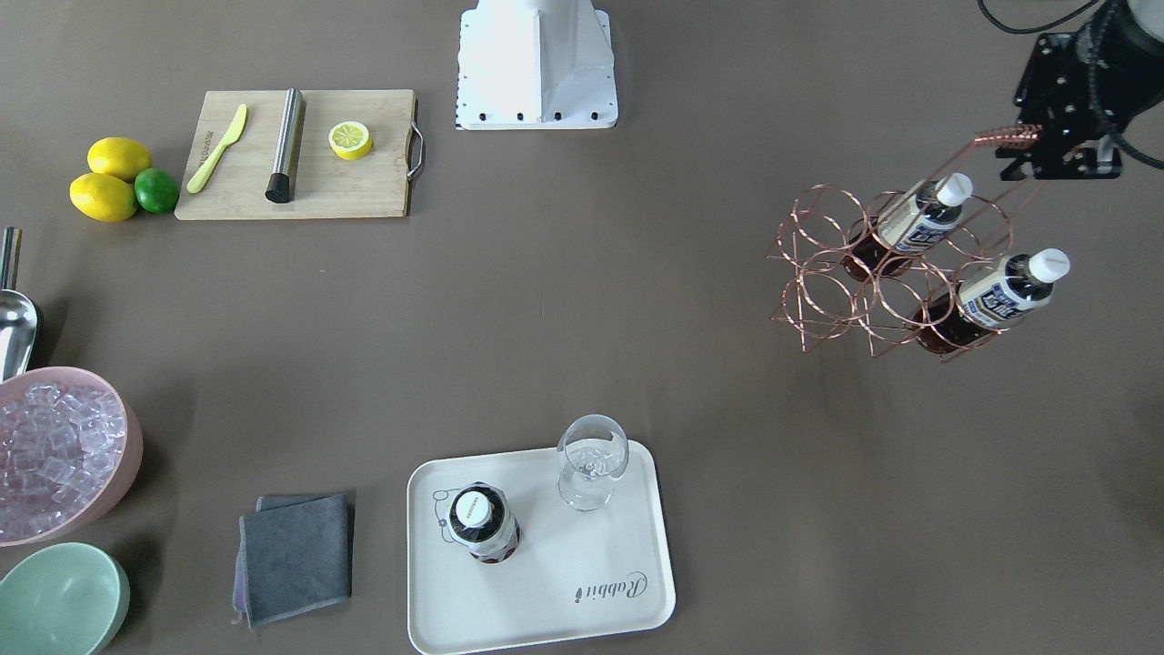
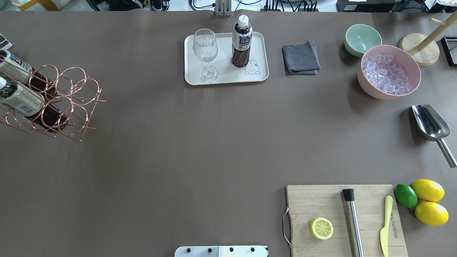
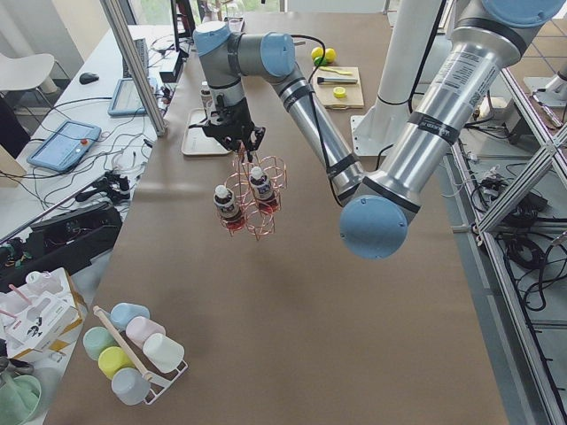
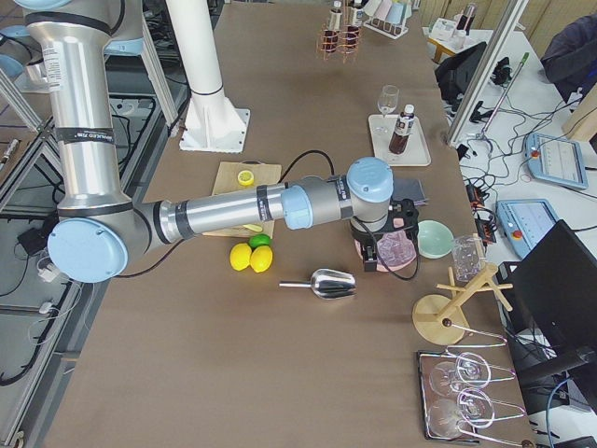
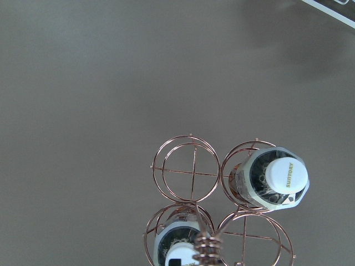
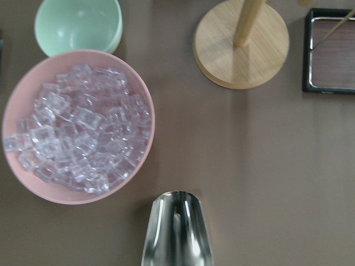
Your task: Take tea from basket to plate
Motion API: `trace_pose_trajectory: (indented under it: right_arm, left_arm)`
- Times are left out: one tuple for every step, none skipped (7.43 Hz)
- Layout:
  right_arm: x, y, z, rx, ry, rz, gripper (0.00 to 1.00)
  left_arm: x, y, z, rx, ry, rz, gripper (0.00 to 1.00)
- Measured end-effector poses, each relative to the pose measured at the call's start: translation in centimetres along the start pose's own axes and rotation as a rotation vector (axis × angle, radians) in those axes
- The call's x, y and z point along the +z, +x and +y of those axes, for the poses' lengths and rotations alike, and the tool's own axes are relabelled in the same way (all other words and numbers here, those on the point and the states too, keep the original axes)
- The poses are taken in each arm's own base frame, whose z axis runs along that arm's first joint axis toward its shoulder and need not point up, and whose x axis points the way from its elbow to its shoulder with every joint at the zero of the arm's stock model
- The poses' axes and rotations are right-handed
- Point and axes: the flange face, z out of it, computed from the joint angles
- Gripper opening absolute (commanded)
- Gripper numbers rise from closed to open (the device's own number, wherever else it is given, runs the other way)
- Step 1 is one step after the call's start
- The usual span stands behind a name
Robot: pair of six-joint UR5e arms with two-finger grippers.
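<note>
The copper wire basket [image 1: 887, 273] [image 2: 60, 100] is at the table's end on my left side, with two tea bottles [image 1: 918, 218] [image 1: 1005, 296] standing in its ring cells. My left gripper [image 1: 1023, 146] [image 3: 237, 146] is shut on the coiled handle [image 5: 208, 246] above it. The basket's base is clear of the table. A third tea bottle [image 1: 485, 523] [image 2: 241, 43] stands upright on the cream plate [image 1: 582, 591] [image 2: 259, 46], beside a wine glass [image 1: 591, 459]. Only the right side view shows my right gripper [image 4: 378, 252], over the ice bowl; it is open.
A pink bowl of ice [image 2: 389, 71], a green bowl [image 2: 362, 39], a metal scoop [image 2: 430, 123], a grey cloth [image 2: 300, 57] and a wooden stand [image 2: 419, 48] are on my right side. The cutting board [image 2: 321, 203] carries a lemon half, muddler and knife, with lemons and a lime beside it.
</note>
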Motion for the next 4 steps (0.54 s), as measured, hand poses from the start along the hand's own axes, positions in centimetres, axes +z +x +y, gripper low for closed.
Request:
trace_pose_trajectory:
  right_arm:
    - [1.2,2.5,0.6,0.019,-0.067,0.075,0.99]
    - [2.1,4.3,1.4,0.023,-0.112,0.133,0.99]
    - [2.8,5.5,2.0,0.030,-0.137,0.160,0.99]
    - [3.2,6.0,2.3,0.038,-0.149,0.168,0.99]
  left_arm:
    - [1.3,0.6,-3.5,0.062,0.012,-0.033,0.00]
    - [2.3,1.5,-6.4,0.101,0.022,-0.053,0.00]
    - [3.1,2.3,-9.0,0.114,0.027,-0.048,0.00]
    - [4.1,3.6,-10.9,0.115,0.029,-0.040,0.00]
